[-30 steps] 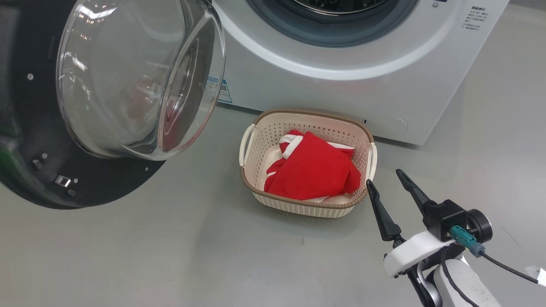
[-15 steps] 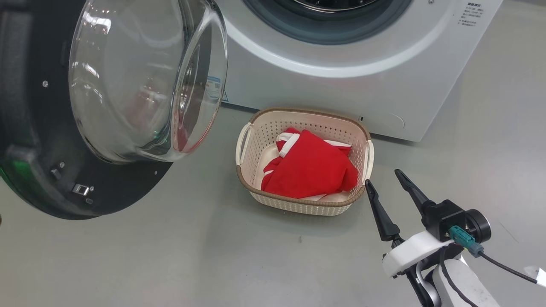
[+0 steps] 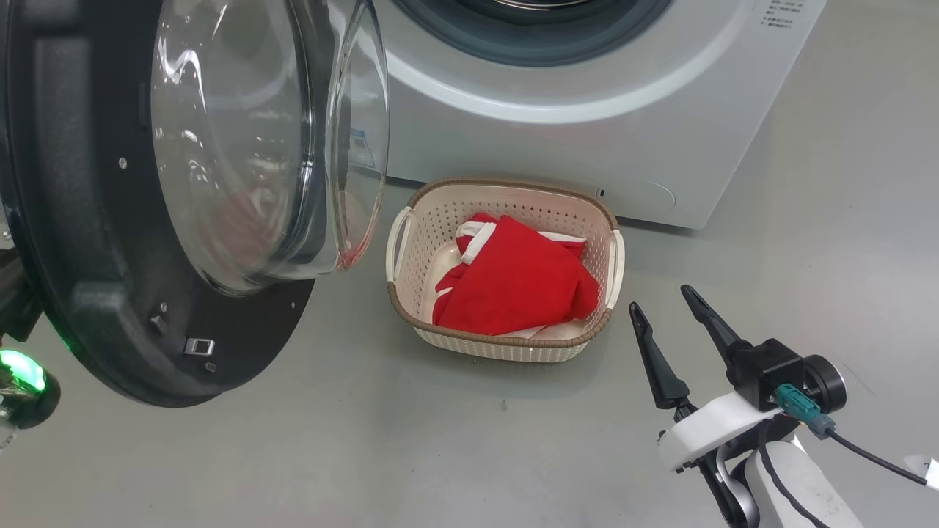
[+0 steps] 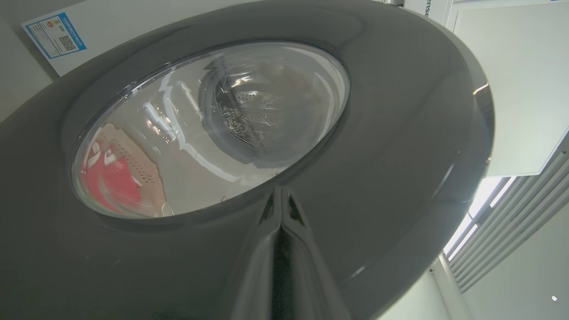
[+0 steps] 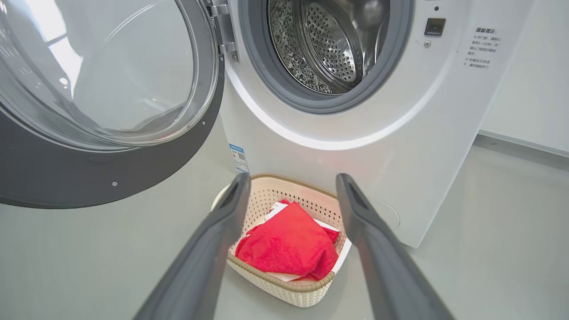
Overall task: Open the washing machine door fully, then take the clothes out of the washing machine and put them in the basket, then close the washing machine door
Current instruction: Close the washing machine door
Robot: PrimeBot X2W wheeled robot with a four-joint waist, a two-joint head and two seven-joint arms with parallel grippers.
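Observation:
The washing machine door (image 3: pixel 110 315) stands part-way open at the left, its glass bowl (image 3: pixel 257 147) bulging toward the white washing machine (image 3: pixel 587 147). In the left wrist view my left gripper (image 4: pixel 280 192) is shut, its tip against the glossy outer ring of the door (image 4: pixel 400 155). Red clothes (image 3: pixel 513 286) with white trim lie in the cream basket (image 3: pixel 506 345) on the floor before the machine. My right gripper (image 3: pixel 660 298) hovers open and empty just right of the basket. The right wrist view looks past the right gripper (image 5: pixel 292 178) at the clothes (image 5: pixel 289 244) and a steel drum (image 5: pixel 329 44) with no fabric showing.
Grey floor (image 3: pixel 367 455) spreads in front of the basket and to the right of the machine. A green-lit part of my left arm (image 3: pixel 22 370) sits at the left edge behind the door. A blue label (image 5: pixel 239 158) marks the machine's lower front.
The door has swung further toward the machine, showing more of its dark inner ring edge-on. The camera has shifted too. My right gripper holds its place, still open.

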